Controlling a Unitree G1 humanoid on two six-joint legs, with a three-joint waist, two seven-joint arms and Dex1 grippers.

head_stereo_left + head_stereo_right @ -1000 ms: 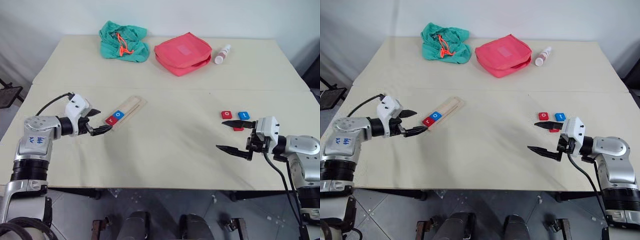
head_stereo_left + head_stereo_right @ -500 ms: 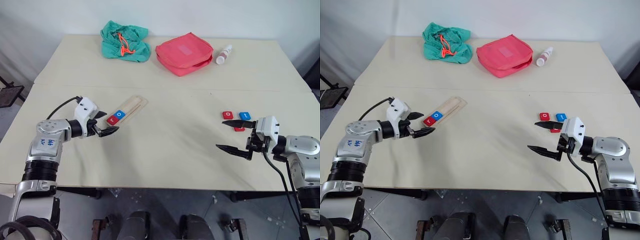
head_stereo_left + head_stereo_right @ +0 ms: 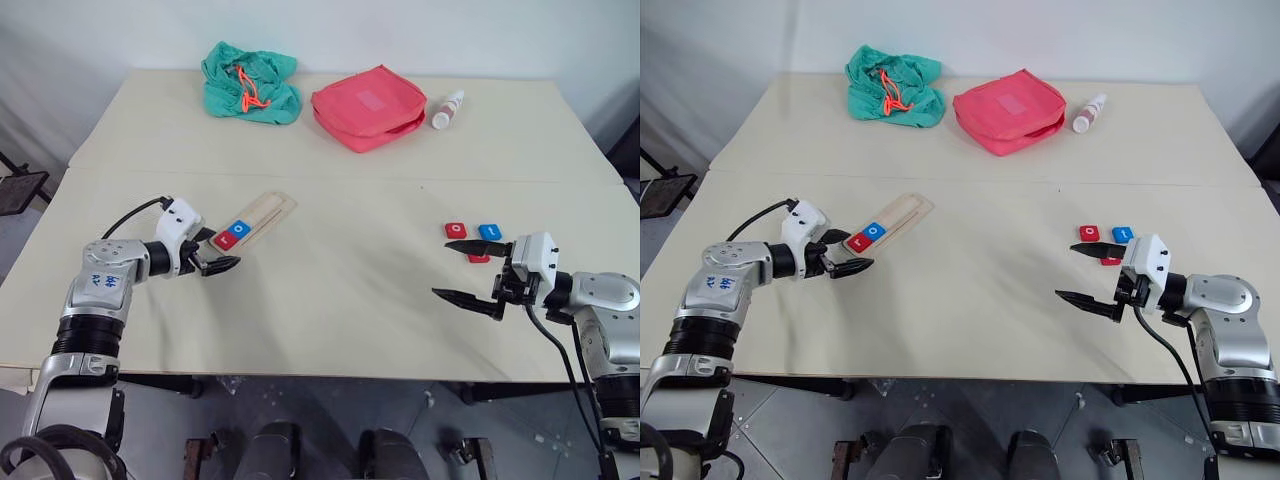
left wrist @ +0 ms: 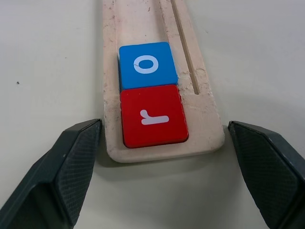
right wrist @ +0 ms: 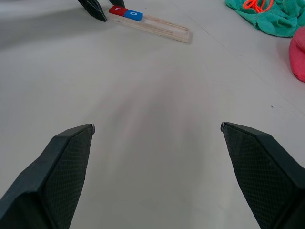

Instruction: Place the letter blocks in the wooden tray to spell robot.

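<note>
Left pincer [image 4: 159, 157] nearer wooden tray [image 4: 205, 114]

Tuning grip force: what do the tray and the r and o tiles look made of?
Wooden tray: pale unfinished wood, going by its rough, chipped edges and matte face. Red r block and blue o block: smooth, evenly coloured, rounded corners with crisp white letters; probably plastic or painted wood, can't tell which.

The left gripper [image 3: 214, 250] has moved closer to the wooden tray's [image 3: 268, 209] near end.
</note>
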